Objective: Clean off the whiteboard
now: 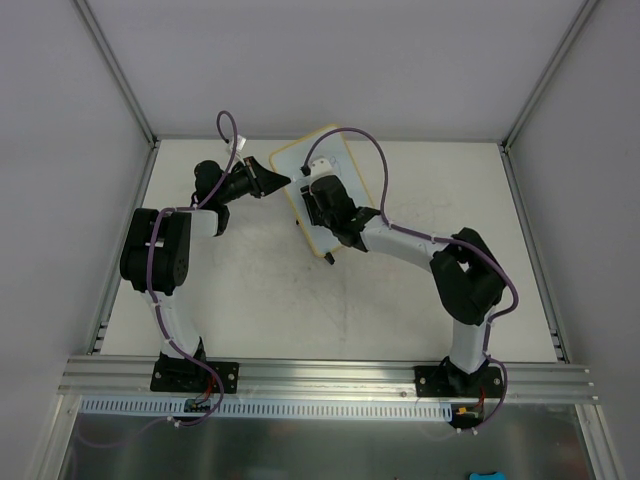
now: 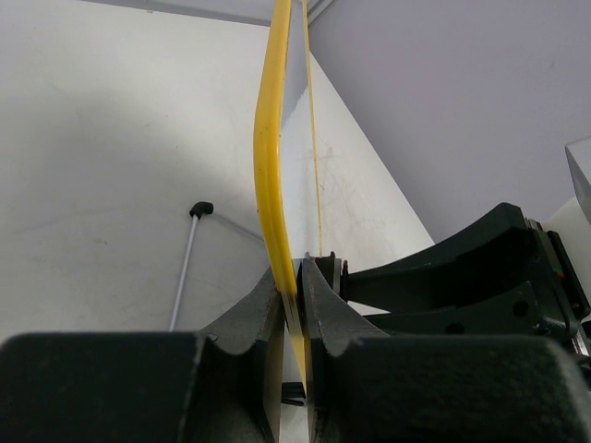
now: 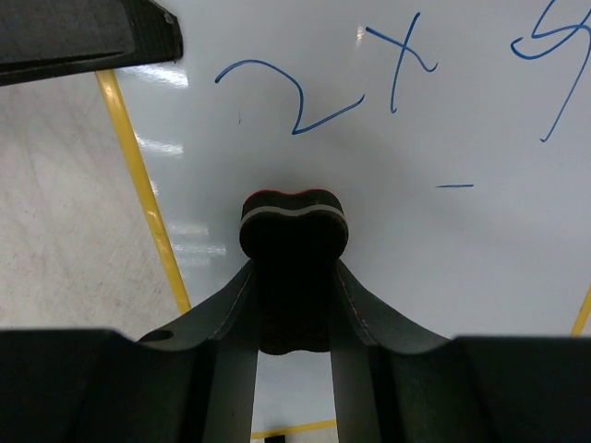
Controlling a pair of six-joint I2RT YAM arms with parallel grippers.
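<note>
The whiteboard [image 1: 318, 160], white with a thin yellow frame, lies tilted at the back middle of the table. My left gripper [image 1: 280, 181] is shut on its yellow left edge [image 2: 266, 157]. My right gripper [image 1: 322, 205] is over the board and shut on a black eraser block [image 3: 294, 263]. The eraser's front end is against or just over the white surface [image 3: 443, 258], below blue handwriting [image 3: 291, 97]. More blue marks show at the upper right of the right wrist view. One black foot [image 1: 329, 259] sticks out at the board's near end.
Grey walls and metal posts enclose the table on three sides. An aluminium rail [image 1: 330, 375] runs along the near edge by the arm bases. A thin white rod with a black tip [image 2: 189, 254] shows on the table in the left wrist view.
</note>
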